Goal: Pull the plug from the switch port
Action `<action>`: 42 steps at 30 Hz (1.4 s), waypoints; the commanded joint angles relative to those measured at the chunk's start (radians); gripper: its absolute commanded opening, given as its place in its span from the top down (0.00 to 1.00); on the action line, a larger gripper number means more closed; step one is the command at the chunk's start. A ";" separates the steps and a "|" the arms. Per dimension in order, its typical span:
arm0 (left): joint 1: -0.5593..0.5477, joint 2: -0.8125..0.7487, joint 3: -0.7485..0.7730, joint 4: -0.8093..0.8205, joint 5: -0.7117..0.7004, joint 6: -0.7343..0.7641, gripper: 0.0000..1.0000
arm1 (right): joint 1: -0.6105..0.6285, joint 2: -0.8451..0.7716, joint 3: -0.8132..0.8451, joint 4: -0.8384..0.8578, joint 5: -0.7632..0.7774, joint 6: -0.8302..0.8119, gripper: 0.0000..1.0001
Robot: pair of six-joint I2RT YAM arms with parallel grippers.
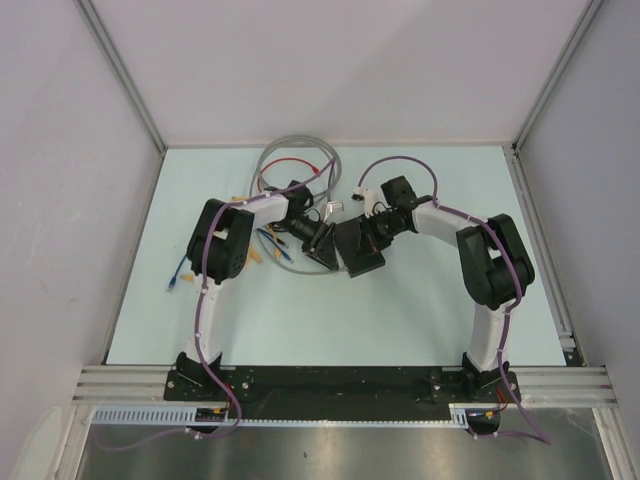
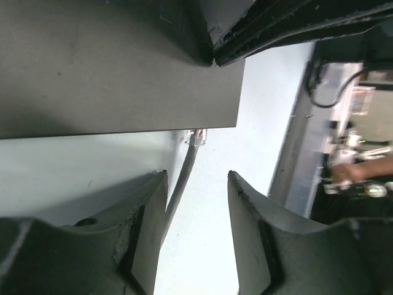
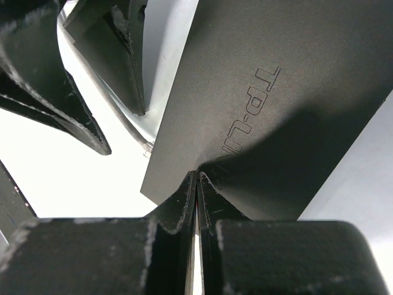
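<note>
The switch (image 1: 362, 252) is a flat matte-black box in the middle of the table; its top (image 2: 116, 61) fills the upper left of the left wrist view. A clear plug (image 2: 196, 136) sits at the switch's near edge, and I cannot tell whether it is seated in a port. Its grey cable (image 2: 181, 181) runs back between my left gripper's fingers, close to the left one. My left gripper (image 2: 198, 177) is open around that cable without pinching it. My right gripper (image 3: 198, 177) is shut, its tips pressed down on the switch top (image 3: 276, 92).
A coil of grey cable (image 1: 297, 150) and a red cable (image 1: 290, 163) lie behind the arms. Loose cables with yellow plugs (image 1: 255, 256) and a blue plug (image 1: 178, 278) lie to the left. Enclosure walls stand on three sides, and a rail (image 1: 560, 330) runs along the near edge.
</note>
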 commanded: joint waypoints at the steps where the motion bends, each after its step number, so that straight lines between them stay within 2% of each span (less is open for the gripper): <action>1: 0.017 0.053 -0.008 0.033 0.102 -0.024 0.49 | 0.015 0.096 -0.068 -0.101 0.187 -0.034 0.95; 4: 0.012 0.087 0.027 0.037 0.116 -0.033 0.49 | 0.015 0.099 -0.069 -0.104 0.187 -0.033 0.95; 10: -0.022 0.130 0.059 0.060 0.118 -0.066 0.56 | 0.020 0.101 -0.068 -0.106 0.189 -0.036 0.95; 17: -0.049 0.134 0.044 0.137 0.084 -0.142 0.65 | 0.018 0.102 -0.071 -0.111 0.195 -0.039 0.95; 22: -0.057 0.142 0.030 0.177 0.056 -0.210 0.67 | 0.018 0.104 -0.071 -0.110 0.198 -0.036 0.95; 25: -0.068 0.139 0.015 0.184 0.056 -0.210 0.78 | 0.020 0.105 -0.069 -0.111 0.196 -0.034 0.95; 26: -0.071 0.142 0.012 0.186 0.056 -0.207 0.85 | 0.018 0.105 -0.069 -0.109 0.196 -0.034 0.95; 27: -0.072 0.145 0.010 0.181 0.058 -0.196 0.87 | 0.018 0.105 -0.069 -0.107 0.196 -0.033 0.95; 33: -0.071 0.160 0.007 0.114 0.013 -0.107 0.99 | 0.017 0.108 -0.069 -0.106 0.196 -0.033 0.94; 40: -0.054 0.169 0.123 0.040 -0.005 -0.058 1.00 | 0.014 0.110 -0.069 -0.104 0.195 -0.031 0.94; 42: -0.054 0.168 0.133 0.002 -0.045 0.018 1.00 | 0.014 0.111 -0.069 -0.104 0.195 -0.031 0.94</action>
